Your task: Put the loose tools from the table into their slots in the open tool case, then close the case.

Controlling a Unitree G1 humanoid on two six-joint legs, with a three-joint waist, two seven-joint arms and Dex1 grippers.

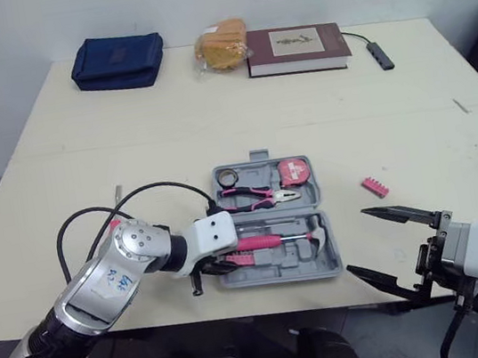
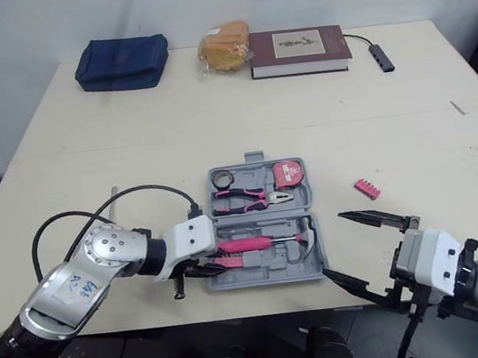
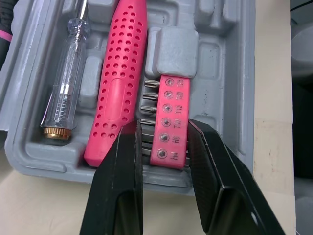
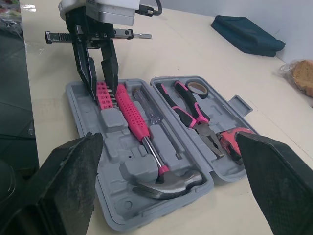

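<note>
Open case (image 1: 328,261) lies at the table's (image 1: 210,102) front edge. The left gripper (image 3: 165,128) is at its near-left corner, jaws set narrowly about a bit strip (image 3: 172,110) seated beside the hammer (image 4: 137,120), apparently touching both its sides. The right gripper (image 1: 356,240), jaws wide apart and empty, hangs right of the case. A loose strip (image 1: 374,187) lies on the table right of the case, apart from it.

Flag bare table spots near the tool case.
Widest: the band between the tool case and the book and blue pouch at the back. Smaller: right of the case, past the loose bit holder. Crowded: the case's left end, left gripper clamping the bit strip; right gripper at the front-right edge.
</note>
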